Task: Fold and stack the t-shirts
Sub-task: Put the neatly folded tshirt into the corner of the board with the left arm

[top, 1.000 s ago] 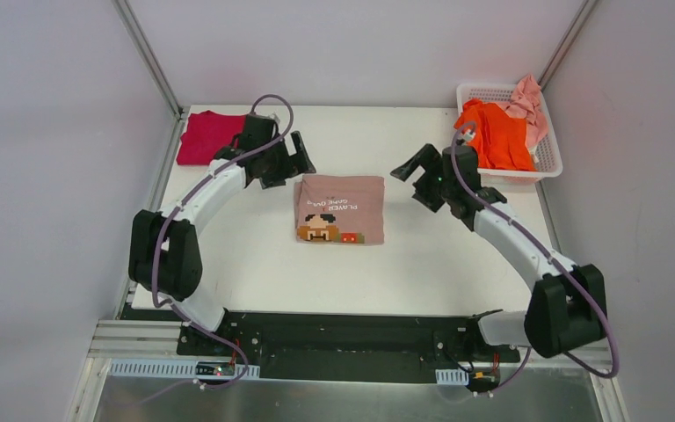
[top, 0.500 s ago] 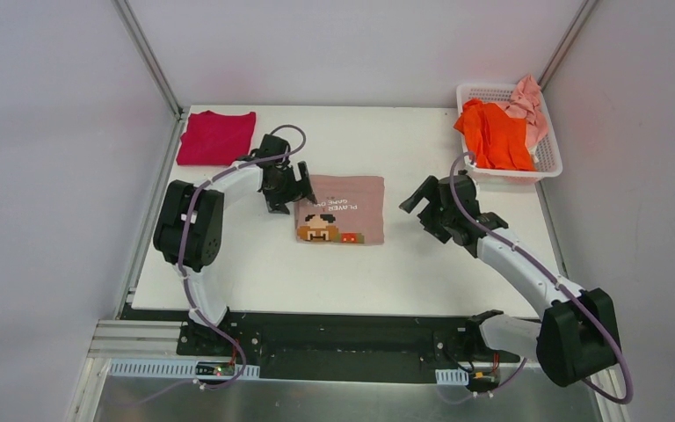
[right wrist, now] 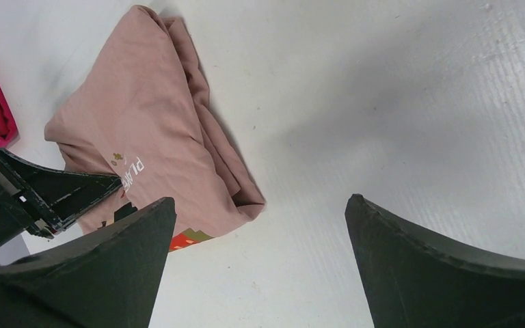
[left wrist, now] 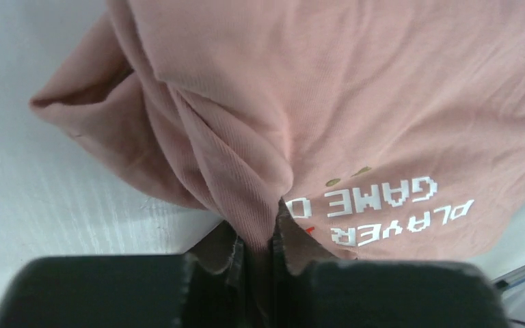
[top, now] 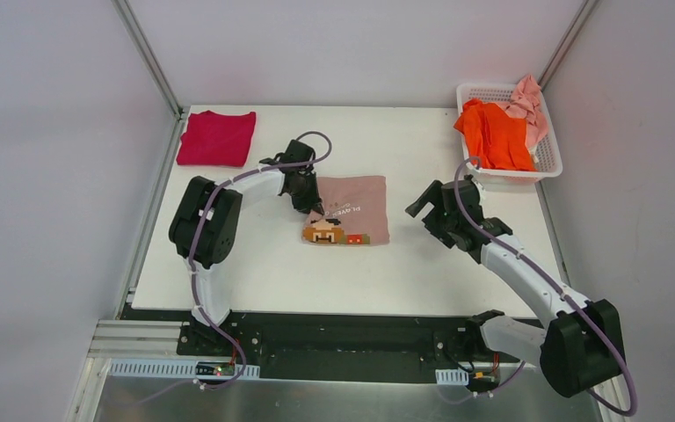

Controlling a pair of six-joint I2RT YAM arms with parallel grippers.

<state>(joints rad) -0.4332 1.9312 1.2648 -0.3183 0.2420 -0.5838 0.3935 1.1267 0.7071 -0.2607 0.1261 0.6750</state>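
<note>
A folded dusty-pink t-shirt (top: 352, 207) with a pixel print lies at the table's middle. My left gripper (top: 310, 204) is at its left edge, shut on a pinched ridge of the pink cloth (left wrist: 246, 171), which runs down between the jaws (left wrist: 260, 239). My right gripper (top: 431, 207) stands open over bare table to the right of the shirt (right wrist: 157, 137), nothing between its fingers (right wrist: 260, 205). A crimson t-shirt (top: 216, 138) lies folded at the far left corner. An orange t-shirt (top: 495, 136) and a pale pink one (top: 527, 101) are heaped in the basket.
The white lattice basket (top: 549, 163) stands at the far right corner, close behind my right arm. Metal frame posts rise at both back corners. The table's right edge runs just beyond the right arm.
My left gripper came from beside the crimson shirt to the pink shirt's left edge and shut on it, bunching the cloth. My right gripper drew back a little toward the near right.
</note>
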